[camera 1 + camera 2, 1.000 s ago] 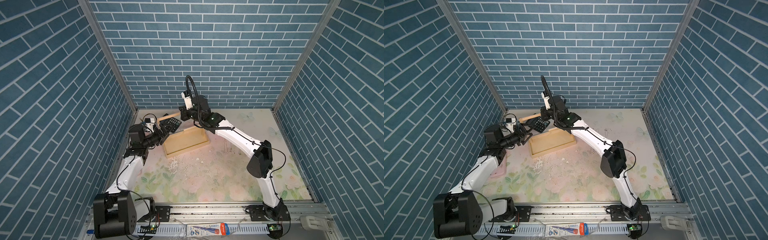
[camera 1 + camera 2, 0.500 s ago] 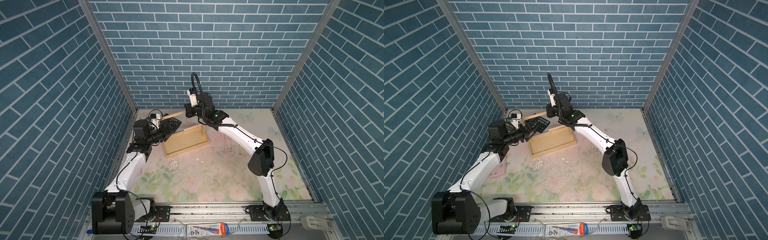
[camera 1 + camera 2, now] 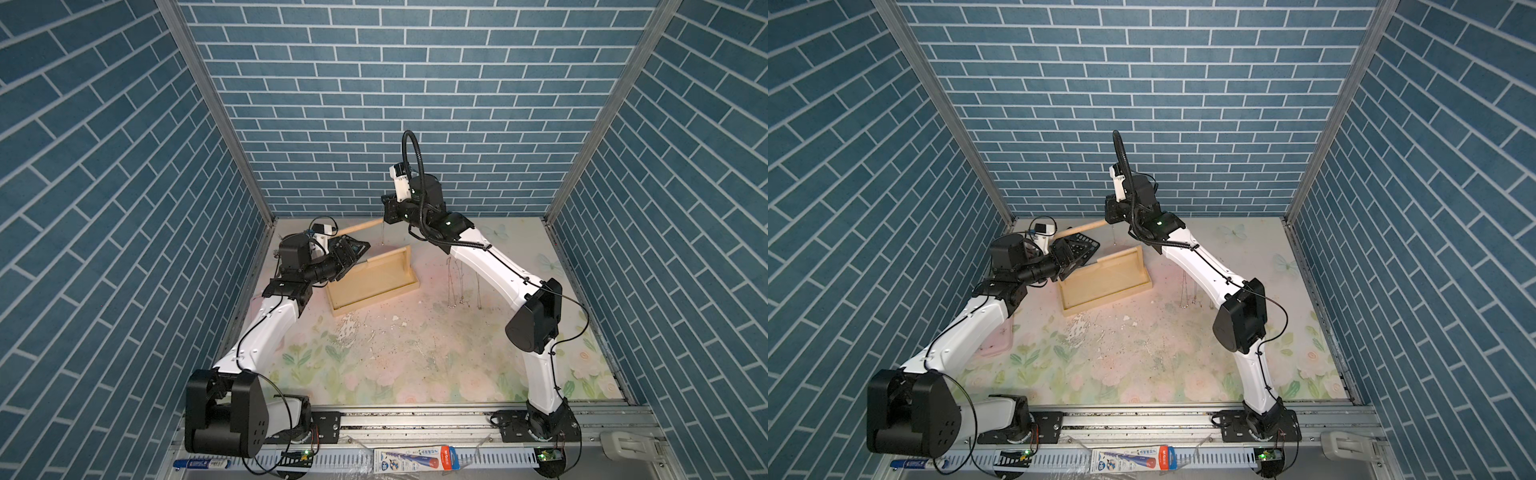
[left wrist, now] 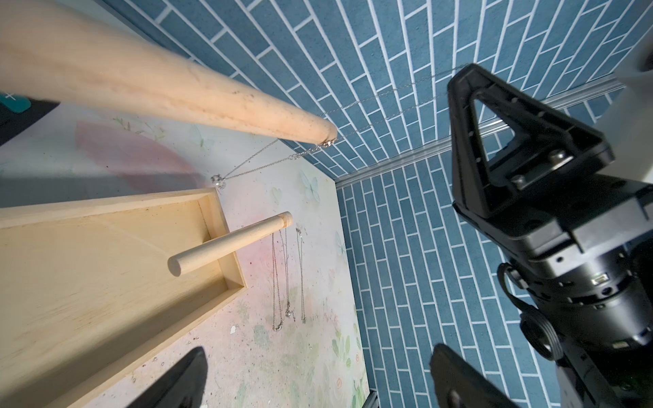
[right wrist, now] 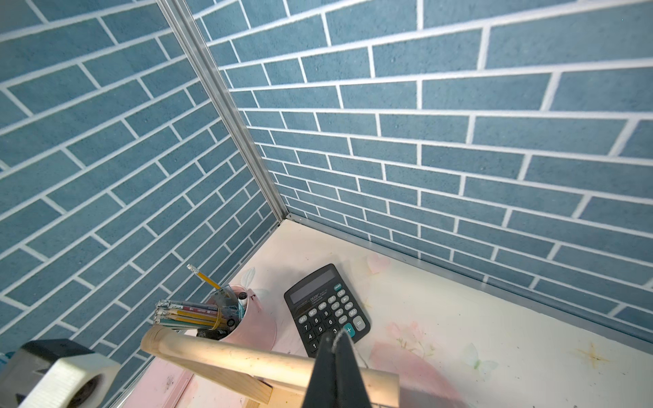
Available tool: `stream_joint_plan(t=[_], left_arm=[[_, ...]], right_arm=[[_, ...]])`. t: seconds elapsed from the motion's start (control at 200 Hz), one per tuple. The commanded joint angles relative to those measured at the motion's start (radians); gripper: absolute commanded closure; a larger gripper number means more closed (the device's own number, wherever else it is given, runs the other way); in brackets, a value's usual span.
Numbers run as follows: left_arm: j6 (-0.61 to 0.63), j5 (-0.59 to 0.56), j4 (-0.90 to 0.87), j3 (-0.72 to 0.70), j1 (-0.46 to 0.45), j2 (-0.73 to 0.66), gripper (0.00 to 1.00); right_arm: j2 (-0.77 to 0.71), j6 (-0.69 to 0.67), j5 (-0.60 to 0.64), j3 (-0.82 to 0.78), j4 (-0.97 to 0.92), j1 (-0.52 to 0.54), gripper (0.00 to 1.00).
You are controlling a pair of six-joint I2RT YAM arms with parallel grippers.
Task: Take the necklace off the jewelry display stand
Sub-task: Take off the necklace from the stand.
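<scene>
The pale wooden jewelry display stand [image 3: 374,286] [image 4: 88,265] stands at the back left of the mat. My right gripper [image 3: 385,216] [image 5: 335,341] is shut on the thin silver necklace [image 4: 218,182] just past the tip of the upper bar [image 3: 360,226] [image 4: 159,88]. In the left wrist view the chain runs taut from the right gripper [image 4: 454,84] to the bar's tip, where it still catches, and its loop with a small pendant dangles below. My left gripper [image 3: 343,259] [image 4: 318,385] is open and empty beside the stand's left end.
Three more necklaces [image 3: 461,286] [image 4: 286,282] lie on the mat right of the stand, partly under the right arm. A black calculator [image 5: 327,309] and a pink pencil cup [image 5: 247,325] sit in the back left corner. A pink tray [image 3: 994,340] lies under the left arm.
My right gripper has slid right along the upper bar to its tip, drawing the chain with it. The left arm has moved back toward the stand.
</scene>
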Motion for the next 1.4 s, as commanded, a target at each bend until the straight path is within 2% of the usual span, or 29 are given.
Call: stream_joint_plan(t=[0.0, 0.495, 1.14, 1.395], left_arm=[[0.024, -0.017, -0.002, 0.04, -0.024, 0.015, 0.01], [0.077, -0.078, -0.06, 0.137, -0.123, 0.093, 0.01], [0.135, -0.164, -0.084, 0.262, -0.303, 0.222, 0.01], [0.232, -0.226, -0.141, 0.364, -0.402, 0.306, 0.01]], right_arm=[[-0.058, -0.032, -0.016, -0.025, -0.009, -0.014, 1.0], [-0.162, -0.045, -0.037, -0.143, 0.005, -0.075, 1.0], [-0.421, -0.09, -0.04, -0.404, 0.004, -0.148, 1.0], [-0.491, -0.09, -0.048, -0.485, -0.011, -0.182, 1.0]])
